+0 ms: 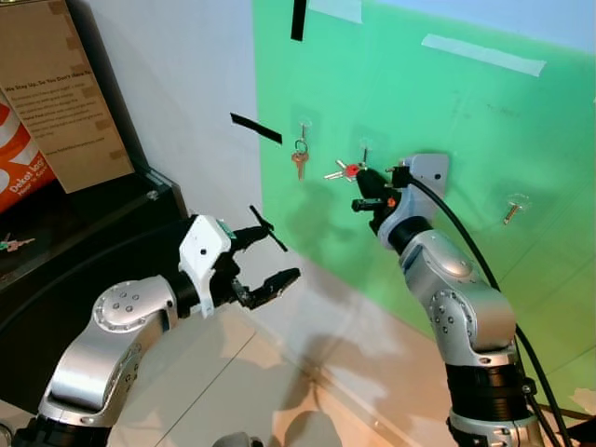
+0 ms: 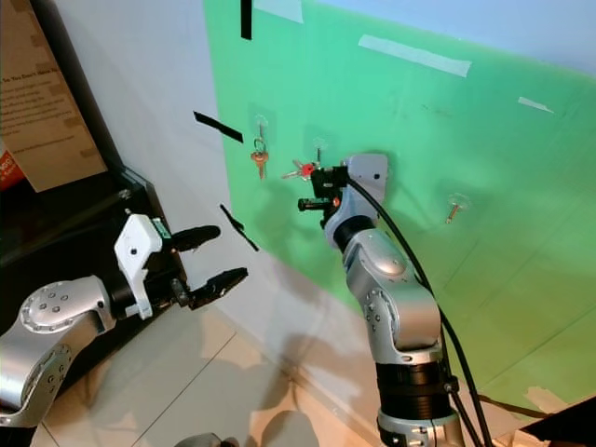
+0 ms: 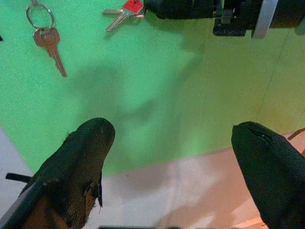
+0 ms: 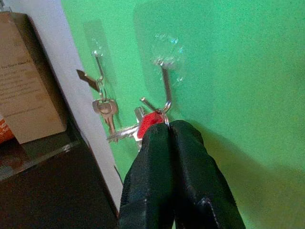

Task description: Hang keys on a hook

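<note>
Keys held at the middle hook on the green wall

The red-tagged keys are pinched in the closed jaws of the right gripper, their ring seemingly touching the hook; the left gripper is held wide open, empty.

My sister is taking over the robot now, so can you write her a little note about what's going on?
Right gripper: shut on the red keys, holding their ring at the tip of the middle hook on the green wall.
Left gripper: open, empty, held away from the wall.
Done: a brass key already hangs on the next hook.
Left: make sure the ring sits on the hook, let go, pull back.
</note>
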Robot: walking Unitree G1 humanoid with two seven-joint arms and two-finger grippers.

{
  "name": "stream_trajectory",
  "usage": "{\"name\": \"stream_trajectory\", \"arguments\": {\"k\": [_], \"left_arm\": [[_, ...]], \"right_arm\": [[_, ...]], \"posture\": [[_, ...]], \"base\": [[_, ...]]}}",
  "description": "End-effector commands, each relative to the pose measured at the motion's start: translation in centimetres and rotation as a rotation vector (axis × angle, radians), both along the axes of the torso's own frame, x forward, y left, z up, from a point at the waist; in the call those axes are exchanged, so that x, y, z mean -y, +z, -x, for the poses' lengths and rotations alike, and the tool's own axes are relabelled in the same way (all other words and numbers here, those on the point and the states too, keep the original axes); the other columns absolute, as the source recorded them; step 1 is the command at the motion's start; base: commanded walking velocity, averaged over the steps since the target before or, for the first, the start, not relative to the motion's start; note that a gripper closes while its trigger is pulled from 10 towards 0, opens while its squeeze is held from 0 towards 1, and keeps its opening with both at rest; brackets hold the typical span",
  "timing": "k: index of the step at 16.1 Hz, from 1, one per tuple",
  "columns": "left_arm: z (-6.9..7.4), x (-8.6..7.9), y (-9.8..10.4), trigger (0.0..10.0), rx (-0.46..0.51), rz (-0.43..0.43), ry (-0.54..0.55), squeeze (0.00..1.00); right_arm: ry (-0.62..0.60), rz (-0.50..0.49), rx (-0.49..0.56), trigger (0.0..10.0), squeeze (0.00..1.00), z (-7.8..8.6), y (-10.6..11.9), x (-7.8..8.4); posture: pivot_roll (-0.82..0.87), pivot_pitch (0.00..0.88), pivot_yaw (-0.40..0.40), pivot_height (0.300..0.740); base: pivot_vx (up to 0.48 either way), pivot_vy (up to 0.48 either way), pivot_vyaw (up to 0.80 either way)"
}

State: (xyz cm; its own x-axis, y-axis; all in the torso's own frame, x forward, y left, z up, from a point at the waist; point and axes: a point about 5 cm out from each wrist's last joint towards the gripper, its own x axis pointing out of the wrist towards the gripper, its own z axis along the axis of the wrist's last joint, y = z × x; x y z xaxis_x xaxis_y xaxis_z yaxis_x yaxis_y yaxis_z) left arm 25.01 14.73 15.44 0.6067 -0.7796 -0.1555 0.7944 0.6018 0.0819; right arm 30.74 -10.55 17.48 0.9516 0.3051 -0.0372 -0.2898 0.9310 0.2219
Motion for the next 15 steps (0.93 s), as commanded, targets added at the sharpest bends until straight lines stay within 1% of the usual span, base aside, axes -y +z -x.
{"name": "stream_trajectory", "arguments": {"k": [1,2,3,4,6,8,9,10,11,12,13,14,15], "left_arm": [[-0.2,0.1,0.2,10.0,0.007,0.002,-0.013,0.0],[-0.2,0.1,0.2,10.0,0.012,0.01,0.005,0.0],[-0.3,0.0,0.2,10.0,0.019,0.016,0.026,0.0],[-0.4,-0.1,0.1,10.0,0.026,0.02,0.055,0.0],[-0.5,-0.4,0.0,10.0,0.034,0.03,0.103,0.0],[-0.9,-1.3,-0.6,10.0,0.057,0.032,0.269,0.0],[-1.0,-1.6,-0.9,10.0,0.05,0.018,0.314,0.0],[-1.3,-2.3,-1.7,10.0,0.039,-0.028,0.412,0.0],[-1.6,-2.9,-2.1,10.0,0.04,-0.051,0.493,0.0],[-1.5,-3.1,-2.4,10.0,0.045,-0.061,0.527,0.0],[-1.3,-3.1,-2.7,10.0,0.053,-0.076,0.535,0.0],[-1.2,-3.0,-2.7,10.0,0.056,-0.074,0.547,0.0],[-1.2,-3.1,-2.7,10.0,0.058,-0.064,0.569,0.0]], "right_arm": [[-0.009,-0.02,-0.057,10.0,1.0,0.2,-1.1,0.3],[-0.01,0.015,-0.03,10.0,1.0,0.4,-1.1,0.8],[0.005,0.005,-0.006,10.0,1.0,0.6,-1.1,1.0],[0.024,-0.04,-0.006,10.0,1.0,0.9,-1.2,1.2],[0.036,-0.009,-0.006,10.0,1.0,1.4,-1.8,1.4],[0.049,0.034,-0.056,10.0,1.0,2.7,-4.0,2.1],[0.048,0.038,-0.083,10.0,1.0,3.0,-4.7,2.3],[0.05,0.061,-0.12,10.0,1.0,3.5,-6.0,2.6],[0.047,0.105,-0.129,10.0,1.0,3.8,-7.0,2.9],[0.032,0.13,-0.138,10.0,1.0,3.9,-7.8,3.3],[0.039,0.109,-0.151,10.0,1.0,4.2,-8.4,3.4],[0.037,0.087,-0.151,10.0,1.0,4.5,-8.7,3.4],[0.04,0.104,-0.165,10.0,1.0,4.7,-9.0,3.5]], "posture": [[-0.05,0.0,0.005,0.74],[-0.04,0.0,0.003,0.74],[-0.04,0.0,-0.001,0.74],[-0.04,0.0,0.0,0.74],[-0.04,0.0,0.001,0.74],[-0.04,0.0,0.004,0.74],[-0.04,0.0,0.004,0.74],[-0.04,0.0,0.006,0.74],[-0.04,0.0,0.008,0.74],[-0.04,0.0,0.008,0.74],[-0.04,0.0,0.01,0.74],[-0.04,0.0,0.011,0.74],[-0.04,0.0,0.012,0.74]], "base": [[0.0,0.0,0.0],[0.0,0.0,0.0],[0.0,0.0,0.0],[0.0,0.0,0.0],[0.0,0.0,0.0],[0.0,0.0,0.0],[0.0,0.0,0.0],[0.0,0.0,0.8],[0.0,0.0,0.79],[0.0,0.0,0.79],[0.0,0.0,0.79],[0.281,0.0,0.76],[0.36,0.0,0.76]]}}
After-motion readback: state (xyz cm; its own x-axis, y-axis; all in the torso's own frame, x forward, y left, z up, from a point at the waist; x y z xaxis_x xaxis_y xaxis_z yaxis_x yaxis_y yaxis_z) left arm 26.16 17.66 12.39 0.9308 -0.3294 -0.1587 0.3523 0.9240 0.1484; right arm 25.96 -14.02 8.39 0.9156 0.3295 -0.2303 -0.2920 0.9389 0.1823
